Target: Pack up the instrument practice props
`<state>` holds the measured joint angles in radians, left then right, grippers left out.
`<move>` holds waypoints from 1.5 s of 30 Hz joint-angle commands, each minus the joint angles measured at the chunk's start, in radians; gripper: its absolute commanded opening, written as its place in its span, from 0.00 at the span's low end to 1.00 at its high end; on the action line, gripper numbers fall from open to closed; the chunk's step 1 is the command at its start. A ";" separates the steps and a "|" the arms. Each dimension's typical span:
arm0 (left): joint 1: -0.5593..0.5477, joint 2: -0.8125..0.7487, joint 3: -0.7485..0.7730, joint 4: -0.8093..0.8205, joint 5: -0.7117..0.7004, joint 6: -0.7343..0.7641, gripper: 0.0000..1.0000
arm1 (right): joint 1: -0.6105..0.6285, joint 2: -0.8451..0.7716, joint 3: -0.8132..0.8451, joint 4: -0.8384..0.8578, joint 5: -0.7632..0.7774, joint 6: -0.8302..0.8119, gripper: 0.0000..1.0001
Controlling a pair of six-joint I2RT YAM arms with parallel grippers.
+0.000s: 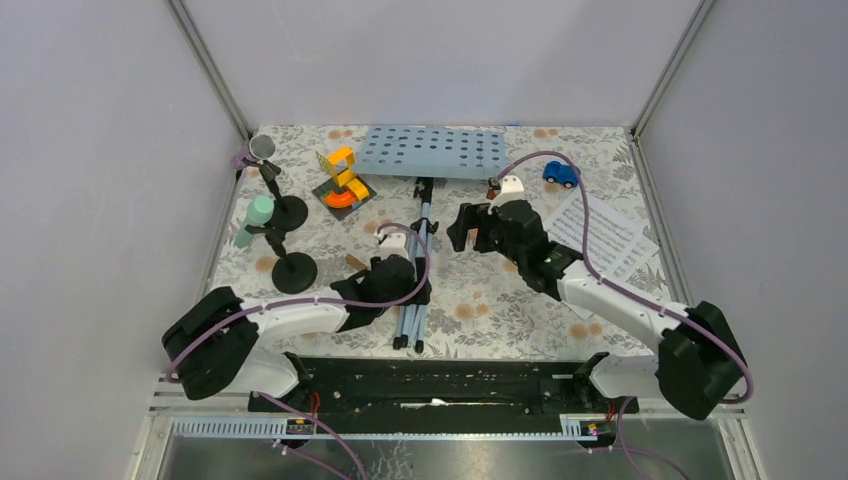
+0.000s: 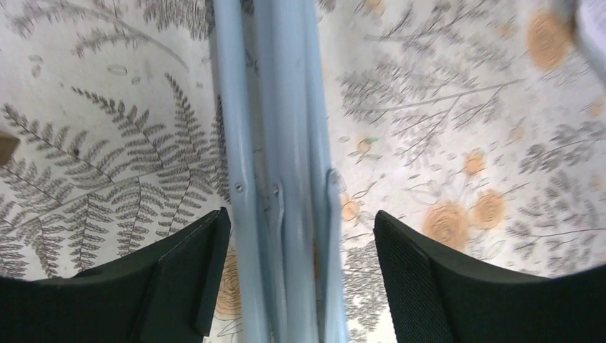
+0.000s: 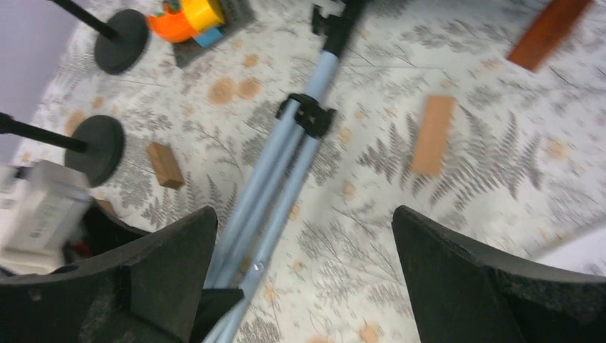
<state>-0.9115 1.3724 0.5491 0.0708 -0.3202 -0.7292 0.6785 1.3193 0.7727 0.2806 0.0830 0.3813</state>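
Pale blue tripod legs (image 2: pixel 282 179) lie folded on the bench (image 1: pixel 480 300), running nearward from the perforated music rack (image 1: pixel 433 152). My left hand (image 2: pixel 300 221) straddles them, held apart with a gap on either side. My right hand (image 3: pixel 304 214), wide apart, hovers just near of the rack. I advise centring the left hand, then closing on all legs together.
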 commanded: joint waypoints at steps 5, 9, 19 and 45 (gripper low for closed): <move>0.006 -0.189 0.186 -0.192 -0.088 0.076 0.99 | -0.014 -0.107 0.191 -0.691 0.183 0.042 1.00; 0.014 -0.267 0.291 -0.337 -0.116 0.096 0.99 | -0.014 -0.148 0.140 -0.712 0.172 0.026 1.00; 0.014 -0.445 0.500 -0.788 -0.309 -0.062 0.99 | -0.014 -0.239 0.081 -0.793 0.105 0.079 1.00; 0.013 -0.589 0.927 -1.195 -0.464 -0.026 0.99 | 0.248 0.183 0.100 0.440 -0.325 -0.145 1.00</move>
<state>-0.9016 0.7635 1.4384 -1.1015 -0.7601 -0.8158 0.8257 1.3251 0.6910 0.4088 -0.2295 0.3664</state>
